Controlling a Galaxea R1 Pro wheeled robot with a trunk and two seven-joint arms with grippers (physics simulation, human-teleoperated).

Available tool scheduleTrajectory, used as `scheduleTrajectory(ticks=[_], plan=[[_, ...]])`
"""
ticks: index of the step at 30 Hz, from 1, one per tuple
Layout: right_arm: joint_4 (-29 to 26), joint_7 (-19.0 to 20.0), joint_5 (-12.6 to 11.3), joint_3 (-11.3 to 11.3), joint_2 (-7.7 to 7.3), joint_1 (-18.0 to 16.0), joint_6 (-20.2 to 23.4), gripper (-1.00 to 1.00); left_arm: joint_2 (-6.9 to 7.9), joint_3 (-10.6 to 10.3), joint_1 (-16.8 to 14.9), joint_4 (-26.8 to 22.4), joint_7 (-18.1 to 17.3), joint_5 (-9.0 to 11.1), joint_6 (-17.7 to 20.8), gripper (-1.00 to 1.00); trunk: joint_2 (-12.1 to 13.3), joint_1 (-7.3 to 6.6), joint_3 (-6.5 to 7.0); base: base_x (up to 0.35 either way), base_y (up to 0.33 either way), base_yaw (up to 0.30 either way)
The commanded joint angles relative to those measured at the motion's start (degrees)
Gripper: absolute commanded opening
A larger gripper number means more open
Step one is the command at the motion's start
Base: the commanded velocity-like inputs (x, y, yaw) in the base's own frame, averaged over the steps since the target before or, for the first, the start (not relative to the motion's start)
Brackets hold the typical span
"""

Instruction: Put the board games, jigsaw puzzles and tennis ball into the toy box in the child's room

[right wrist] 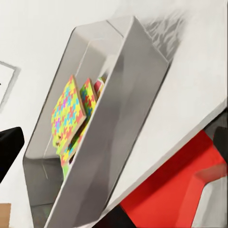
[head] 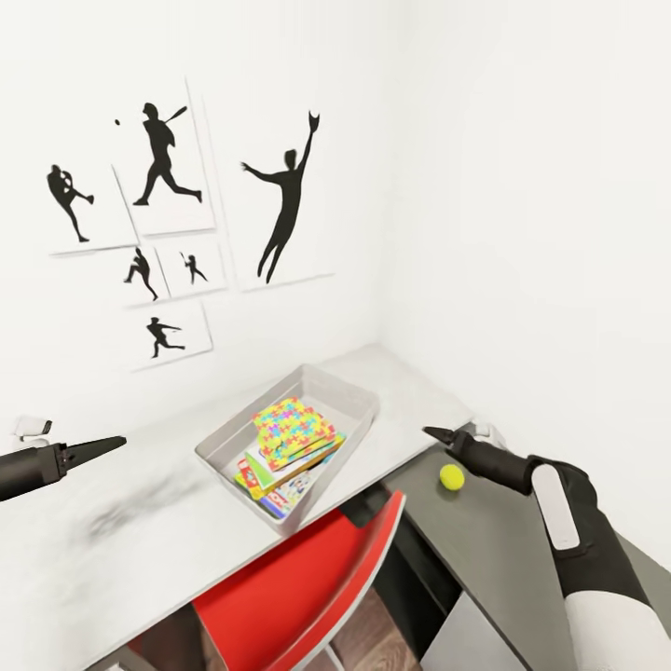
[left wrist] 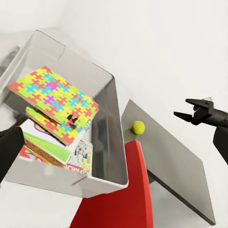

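Note:
The light grey toy box (head: 359, 399) stands on the pale table (head: 102, 550) by the wall. Two jigsaw puzzles (head: 292, 429) lie stacked on top inside it, tilted over the board games (head: 272, 483) beneath. The left wrist view shows the toy box (left wrist: 117, 124), puzzles (left wrist: 53, 97) and board games (left wrist: 47, 151); the right wrist view shows the box (right wrist: 130, 104) and puzzles (right wrist: 66, 114). The tennis ball (head: 452, 477) (left wrist: 138, 127) rests on the dark lower section (head: 503, 559). My right gripper (head: 431, 431) (left wrist: 181, 108) hovers just above and beyond it, open and empty. My left gripper (head: 119, 441) hangs open, left of the box.
A red chair (head: 298, 587) is tucked under the table in front of the toy box, its back near the table's edge. Silhouette pictures (head: 168, 214) hang on the white wall behind. The room's corner closes in behind the box.

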Motion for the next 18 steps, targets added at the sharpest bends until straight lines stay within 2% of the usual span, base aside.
scheduleTrajectory(ticks=[1, 2, 4, 14, 18], plan=[[0.02, -0.56, 0.36, -0.11, 0.05, -0.20, 0.28, 1.00, 0.01, 0.04, -0.05, -0.02, -0.34, -0.27, 0.60, 1.00, -0.12, 0.05, -0.09, 0.099, 0.044, -0.062], [0.08, -2.84, 0.37, -0.08, 0.11, -0.66, 0.33, 1.00, 0.01, 0.04, -0.05, -0.02, -0.34, -0.27, 0.60, 1.00, -0.12, 0.05, -0.08, 0.051, 0.023, -0.032], [0.09, -4.37, 0.45, -0.10, 0.14, -1.29, 0.40, 1.00, 0.01, 0.06, -0.05, -0.02, -0.34, -0.27, 0.60, 1.00, -0.12, 0.05, -0.06, 0.033, 0.015, -0.021], [0.30, -8.66, 0.60, 0.01, 0.21, -3.09, 0.49, 1.00, 0.02, 0.17, -0.05, -0.02, -0.34, -0.27, 0.60, 1.00, -0.12, 0.05, -0.04, 0.008, 0.003, -0.005], [0.43, -11.52, 0.52, 0.65, 0.24, -3.48, 0.52, 1.00, 0.07, 0.27, -0.05, -0.02, -0.34, -0.27, 0.60, 1.00, -0.12, 0.05, -0.04, 0.000, 0.000, 0.000]])
